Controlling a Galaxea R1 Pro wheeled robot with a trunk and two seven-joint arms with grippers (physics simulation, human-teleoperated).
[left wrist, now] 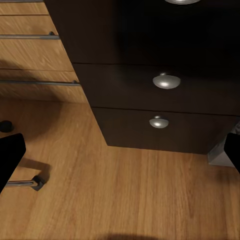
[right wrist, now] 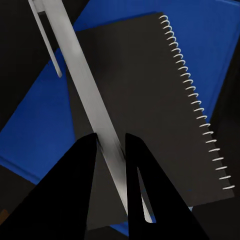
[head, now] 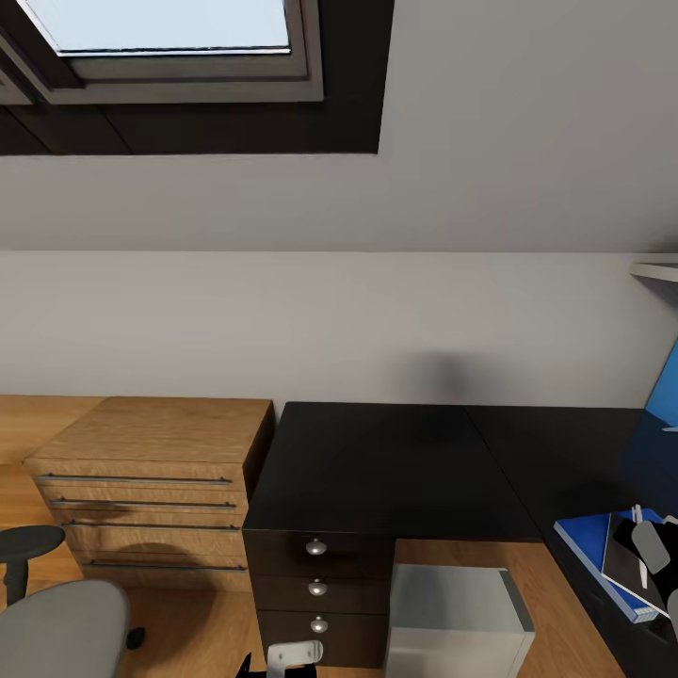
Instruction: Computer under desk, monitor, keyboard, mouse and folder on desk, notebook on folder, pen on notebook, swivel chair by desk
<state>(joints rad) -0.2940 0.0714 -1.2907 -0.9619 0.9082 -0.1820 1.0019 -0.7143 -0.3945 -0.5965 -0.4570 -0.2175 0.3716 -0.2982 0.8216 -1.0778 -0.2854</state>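
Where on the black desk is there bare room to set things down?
The black desk top is bare from the wooden drawer chest across to its corner. It is crowded at the right edge: blue folder, dark spiral notebook and silver pen in the right claw.

Table (head: 377,471): dark matt top, faint sheen, smooth; its drawers have small shiny metal knobs (left wrist: 166,80). Chest of drawers (head: 155,476): light wood grain, thin metal bar handles. Floor (left wrist: 125,195): wood planks, satin finish. Pen (right wrist: 85,85): smooth silvery metal look. Notebook (right wrist: 145,110): matt black cover, white wire spiral. Folder (right wrist: 45,130): smooth blue, plastic-like. Right claw (right wrist: 111,150) fingers (right wrist: 65,195): flat matt black. Computer (head: 457,617): pale grey matt casing. Swivel chair (head: 56,621): grey matt seat.
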